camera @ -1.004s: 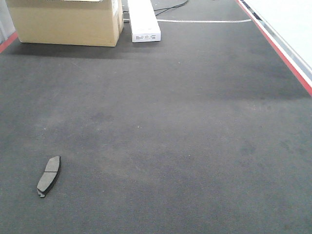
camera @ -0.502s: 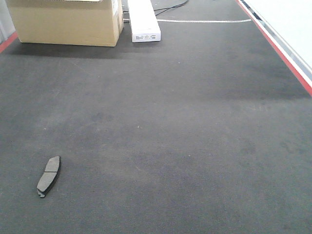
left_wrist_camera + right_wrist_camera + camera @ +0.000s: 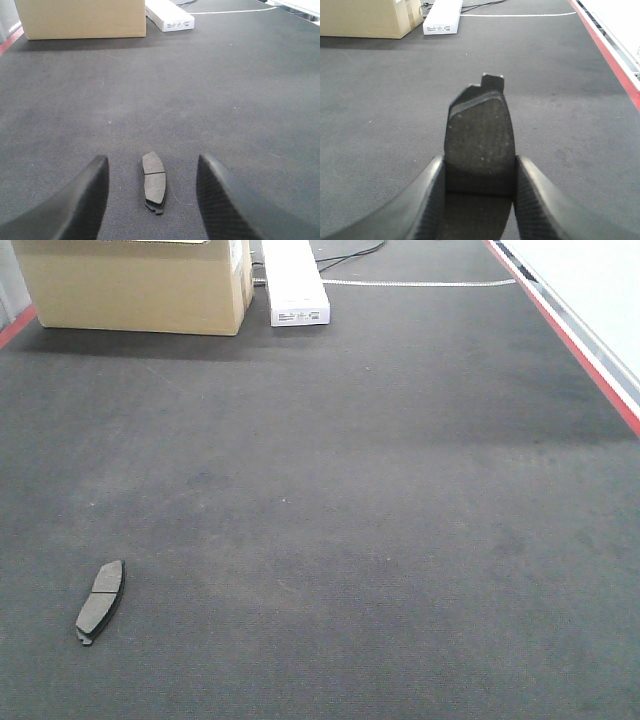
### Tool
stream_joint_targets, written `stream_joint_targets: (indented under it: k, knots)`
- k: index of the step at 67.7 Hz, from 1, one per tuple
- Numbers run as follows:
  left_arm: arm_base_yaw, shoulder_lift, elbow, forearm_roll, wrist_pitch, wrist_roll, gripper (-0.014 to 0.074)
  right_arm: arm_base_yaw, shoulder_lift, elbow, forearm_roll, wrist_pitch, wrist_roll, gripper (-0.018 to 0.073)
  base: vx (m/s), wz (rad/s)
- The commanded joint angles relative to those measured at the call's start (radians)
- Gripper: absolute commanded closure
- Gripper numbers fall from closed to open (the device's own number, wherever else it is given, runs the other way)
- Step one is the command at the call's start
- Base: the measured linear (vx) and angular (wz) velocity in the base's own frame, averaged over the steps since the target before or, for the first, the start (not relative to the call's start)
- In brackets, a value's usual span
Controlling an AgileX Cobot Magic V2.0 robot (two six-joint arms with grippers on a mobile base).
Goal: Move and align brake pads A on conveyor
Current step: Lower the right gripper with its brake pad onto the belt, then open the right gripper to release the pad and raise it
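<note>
One brake pad (image 3: 101, 601) lies flat on the dark conveyor (image 3: 380, 500) at the front left, its long axis running roughly away from me. In the left wrist view the same pad (image 3: 153, 182) rests on the belt between the two fingers of my open left gripper (image 3: 152, 192), touching neither. My right gripper (image 3: 479, 172) is shut on a second brake pad (image 3: 479, 140), held by its edges above the belt, its notched end pointing away. Neither arm shows in the front view.
A cardboard box (image 3: 135, 285) stands at the back left of the belt, with a long white box (image 3: 294, 280) beside it. A red edge strip (image 3: 575, 345) runs along the right side. A cable lies behind the boxes.
</note>
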Motion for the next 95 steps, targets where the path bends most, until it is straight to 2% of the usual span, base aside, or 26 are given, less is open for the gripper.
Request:
stream_joint_targets:
  k: [1, 9, 20, 52, 68, 77, 87, 95]
  knots:
    - [-0.004, 0.011, -0.024, -0.003, -0.066, -0.001, 0.0206, 0.0, 0.016, -0.032, -0.012, -0.068, -0.003, 0.0569, 0.0, 0.0]
    - [-0.004, 0.011, -0.024, -0.003, -0.066, -0.001, 0.0206, 0.0, 0.107, -0.048, -0.016, -0.073, -0.001, 0.0567, 0.0, 0.0]
    - [-0.004, 0.011, -0.024, -0.003, -0.065, -0.001, 0.0206, 0.0, 0.377, -0.127, 0.012, -0.071, 0.002, 0.0565, 0.0, 0.0]
    - [-0.004, 0.011, -0.024, -0.003, -0.063, -0.001, 0.0206, 0.0, 1.1, -0.5, 0.015, -0.013, -0.012, 0.0549, 0.0, 0.0]
    - [-0.004, 0.011, -0.024, -0.003, -0.063, -0.001, 0.0206, 0.0, 1.347, -0.674, 0.016, 0.13, -0.104, 0.0541, 0.0, 0.0]
    - [-0.004, 0.011, -0.024, -0.003, -0.063, -0.001, 0.0206, 0.0, 1.442, -0.761, 0.017, 0.2, -0.118, 0.0527, 0.0, 0.0]
    - [-0.004, 0.011, -0.024, -0.003, -0.063, -0.001, 0.0206, 0.0, 1.536, -0.843, 0.018, 0.275, -0.118, 0.0472, 0.0, 0.0]
    - [-0.004, 0.011, -0.024, -0.003, -0.063, -0.001, 0.0206, 0.0, 1.578, -0.883, 0.023, 0.297, -0.118, 0.037, 0.0, 0.0]
